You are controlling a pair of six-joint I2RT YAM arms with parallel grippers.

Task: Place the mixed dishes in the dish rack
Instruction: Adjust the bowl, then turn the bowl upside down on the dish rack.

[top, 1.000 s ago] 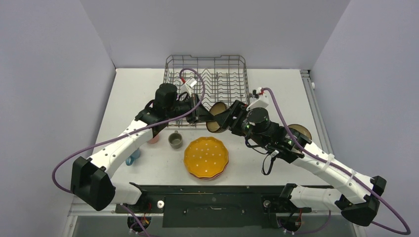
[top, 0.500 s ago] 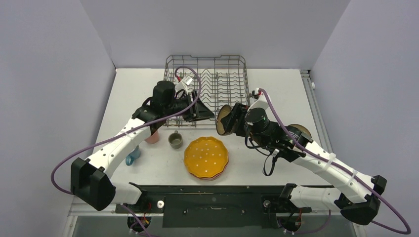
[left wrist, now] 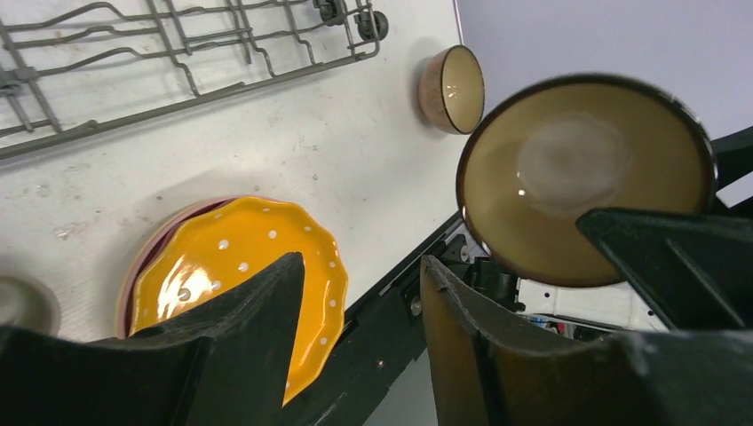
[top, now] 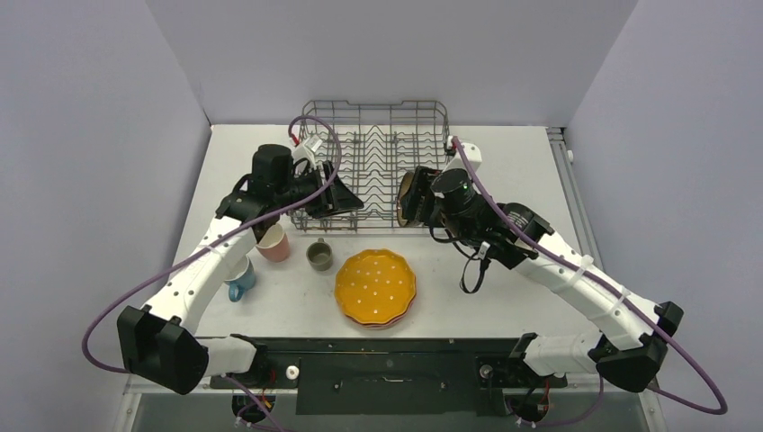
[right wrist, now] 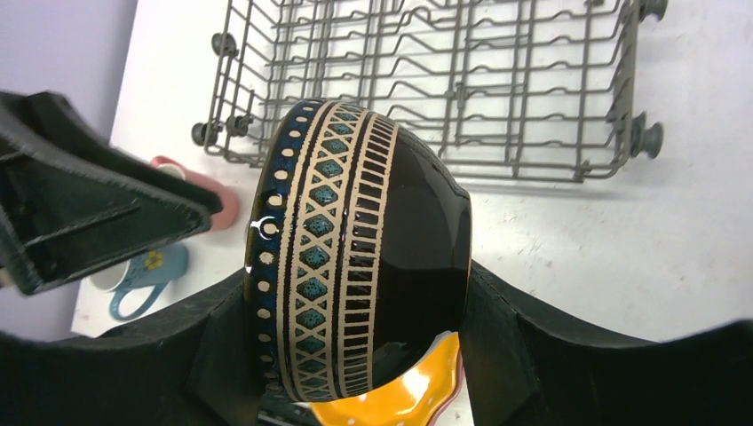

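Observation:
A dark brown bowl (right wrist: 355, 257) with a patterned band stands on edge between my right gripper's (right wrist: 355, 333) fingers, which are shut on it. In the top view this bowl (top: 408, 195) hangs at the front edge of the dish rack (top: 376, 153), right of centre. My left gripper (top: 354, 204) is open and empty at the rack's front left, apart from the bowl (left wrist: 586, 177). The orange dotted plate (top: 375, 286) lies on pink plates near the front. A pink cup (top: 274, 243), a grey-green cup (top: 318, 256) and a blue mug (top: 238, 279) stand at the left.
A terracotta bowl (left wrist: 453, 89) sits on the table to the right, largely hidden under my right arm in the top view. The rack's (right wrist: 444, 80) upright tines hold nothing. Walls close in on the left, back and right.
My left gripper let go of the dark brown bowl, opened and drew back to the left. My right gripper kept the bowl and carried it up to the rack's front edge.

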